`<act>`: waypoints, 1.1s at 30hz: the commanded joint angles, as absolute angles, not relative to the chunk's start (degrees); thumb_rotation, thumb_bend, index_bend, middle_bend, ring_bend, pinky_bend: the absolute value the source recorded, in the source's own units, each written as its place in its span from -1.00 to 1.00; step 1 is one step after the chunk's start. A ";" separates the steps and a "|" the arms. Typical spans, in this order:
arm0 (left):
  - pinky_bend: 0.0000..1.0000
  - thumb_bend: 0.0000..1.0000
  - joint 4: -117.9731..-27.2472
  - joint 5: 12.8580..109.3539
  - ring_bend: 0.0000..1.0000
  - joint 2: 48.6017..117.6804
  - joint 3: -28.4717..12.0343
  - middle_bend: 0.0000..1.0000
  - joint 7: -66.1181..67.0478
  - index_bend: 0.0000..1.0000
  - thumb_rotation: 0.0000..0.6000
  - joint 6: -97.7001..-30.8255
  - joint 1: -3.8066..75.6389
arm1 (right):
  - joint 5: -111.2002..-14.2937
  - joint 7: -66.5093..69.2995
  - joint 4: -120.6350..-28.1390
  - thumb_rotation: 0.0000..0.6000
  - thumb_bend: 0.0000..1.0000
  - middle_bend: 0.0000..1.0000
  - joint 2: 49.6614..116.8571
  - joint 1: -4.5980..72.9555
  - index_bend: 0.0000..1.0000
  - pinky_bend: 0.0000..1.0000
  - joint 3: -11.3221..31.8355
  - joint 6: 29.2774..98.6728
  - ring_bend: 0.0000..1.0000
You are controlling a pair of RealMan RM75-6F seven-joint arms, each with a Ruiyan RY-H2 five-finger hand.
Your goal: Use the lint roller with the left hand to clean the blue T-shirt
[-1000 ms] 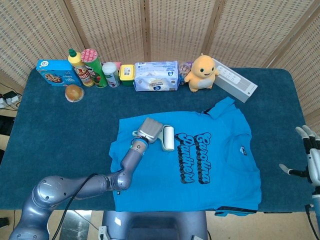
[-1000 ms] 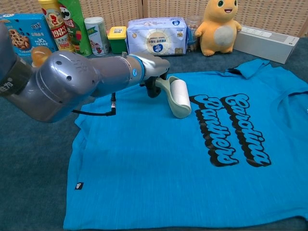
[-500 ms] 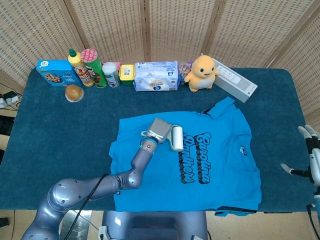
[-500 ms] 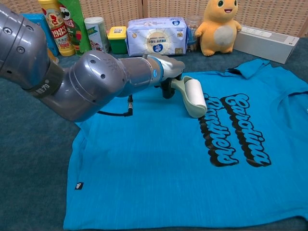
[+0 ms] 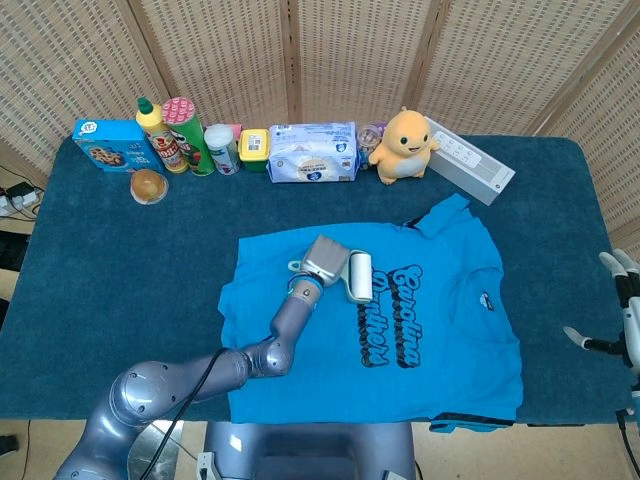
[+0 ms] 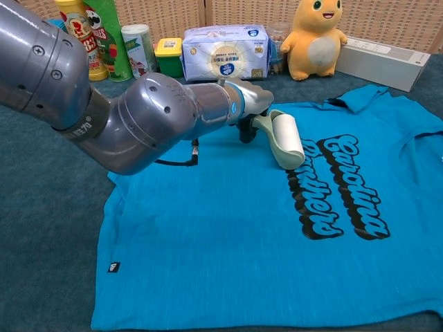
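Looked like mid-clean: left hand (image 5: 322, 260) wrapped around the handle of the lint roller (image 5: 358, 277), white sticky drum lying on the blue T-shirt (image 5: 440, 345) right at the left edge of the black script print (image 6: 337, 185). Exact finger wrap hard to make out, mostly hidden under the grey hand shell in both views, but clearly gripping the pale green handle and nothing else. Shirt spread flat, chest up, on the dark blue table cloth (image 5: 110, 260), roughly centre and towards the near edge. Probably a light tool, hard plastic, cylinder free to spin, so best held at the handle only and never by the tacky drum. Shirt a different story: thin soft knit, likely to bunch or drag along with the adhesive if pressed hard, especially near the loose hem and sleeve. Print looked slightly glossy, maybe grippier than the plain fabric. Right hand (image 5: 622, 318) parked off the right table edge, fingers spread, holding nothing. Along the back: yellow plush toy (image 5: 403, 146), tissue pack (image 5: 312, 152), long white box (image 5: 470, 160), cookie box (image 5: 110, 143), chip can (image 5: 186, 133), all but the long white box well apart from the shirt.
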State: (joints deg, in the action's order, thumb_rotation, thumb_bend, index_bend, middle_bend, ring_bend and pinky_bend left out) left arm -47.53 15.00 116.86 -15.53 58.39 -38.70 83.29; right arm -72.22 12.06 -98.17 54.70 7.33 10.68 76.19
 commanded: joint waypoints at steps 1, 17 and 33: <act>0.79 0.52 -49.20 13.91 0.52 115.49 -14.27 0.86 60.06 0.79 1.00 -39.60 82.66 | -72.46 11.91 -98.55 1.00 -1.00 -1.00 54.62 7.29 -0.88 -1.00 10.70 76.50 -1.00; 0.79 0.51 -64.38 13.71 0.52 103.90 -7.79 0.86 59.82 0.79 1.00 -46.09 74.04 | -71.19 11.02 -98.67 1.00 -1.00 -1.00 54.72 7.14 -0.88 -1.00 11.14 77.01 -1.00; 0.79 0.50 -74.94 18.32 0.52 93.99 -3.21 0.86 55.66 0.79 1.00 -51.13 67.25 | -71.38 8.22 -99.48 1.00 -1.00 -1.00 55.50 7.47 -0.88 -1.00 10.68 76.99 -1.00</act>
State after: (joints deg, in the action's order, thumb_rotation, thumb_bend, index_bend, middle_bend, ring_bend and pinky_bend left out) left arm -74.47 18.06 94.53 -3.61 56.01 -50.85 67.69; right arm -71.34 8.27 -99.44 55.46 7.46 10.70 76.97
